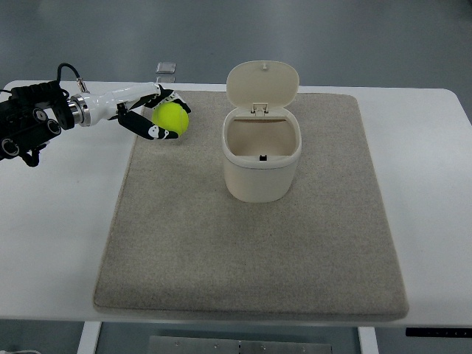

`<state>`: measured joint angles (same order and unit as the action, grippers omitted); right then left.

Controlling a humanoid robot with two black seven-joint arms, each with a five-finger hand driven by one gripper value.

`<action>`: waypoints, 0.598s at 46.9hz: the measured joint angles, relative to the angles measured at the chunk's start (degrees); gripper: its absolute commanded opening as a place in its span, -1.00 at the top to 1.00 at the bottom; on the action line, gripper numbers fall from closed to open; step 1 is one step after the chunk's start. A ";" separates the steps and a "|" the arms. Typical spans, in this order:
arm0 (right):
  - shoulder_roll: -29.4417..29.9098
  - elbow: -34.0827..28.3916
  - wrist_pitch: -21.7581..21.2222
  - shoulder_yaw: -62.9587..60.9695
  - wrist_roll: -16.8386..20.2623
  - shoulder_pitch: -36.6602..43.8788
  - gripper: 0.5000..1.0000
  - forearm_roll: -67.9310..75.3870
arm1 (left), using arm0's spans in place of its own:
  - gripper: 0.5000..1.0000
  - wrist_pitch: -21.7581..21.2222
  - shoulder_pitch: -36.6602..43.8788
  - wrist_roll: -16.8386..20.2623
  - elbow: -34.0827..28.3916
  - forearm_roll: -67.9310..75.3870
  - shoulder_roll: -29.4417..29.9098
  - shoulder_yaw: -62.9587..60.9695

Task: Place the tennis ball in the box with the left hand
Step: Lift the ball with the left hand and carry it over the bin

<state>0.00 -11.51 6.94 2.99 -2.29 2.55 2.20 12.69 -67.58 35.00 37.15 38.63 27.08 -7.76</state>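
Note:
A yellow-green tennis ball [172, 118] is held at the far left corner of the beige mat [251, 243]. My left hand [156, 116] reaches in from the left edge and its white and black fingers [147, 130] curl around the ball. Whether the ball is lifted off the mat I cannot tell. To the right of the ball, near the mat's middle, stands the cream box [262, 158]. Its hinged lid [262, 85] is tipped back and the inside looks empty. The right hand does not show.
The mat lies on a white table [51, 221]. A small clear object [166, 68] rests at the table's far edge behind the hand. Grey floor lies beyond the table.

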 measured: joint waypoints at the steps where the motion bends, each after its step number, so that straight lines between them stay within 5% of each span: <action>1: 0.00 0.00 0.00 0.00 0.00 0.00 -0.60 0.00 | 1.00 -0.19 -0.03 0.00 -0.41 -0.80 -0.42 0.17; 28: 0.00 0.00 0.00 0.00 0.00 0.00 -0.60 0.00 | 1.00 -1.25 -8.10 0.00 -4.74 -13.64 -4.27 13.42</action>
<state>0.00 -11.51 6.95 2.99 -2.29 2.55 2.20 11.44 -75.69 35.00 32.41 24.99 22.81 5.66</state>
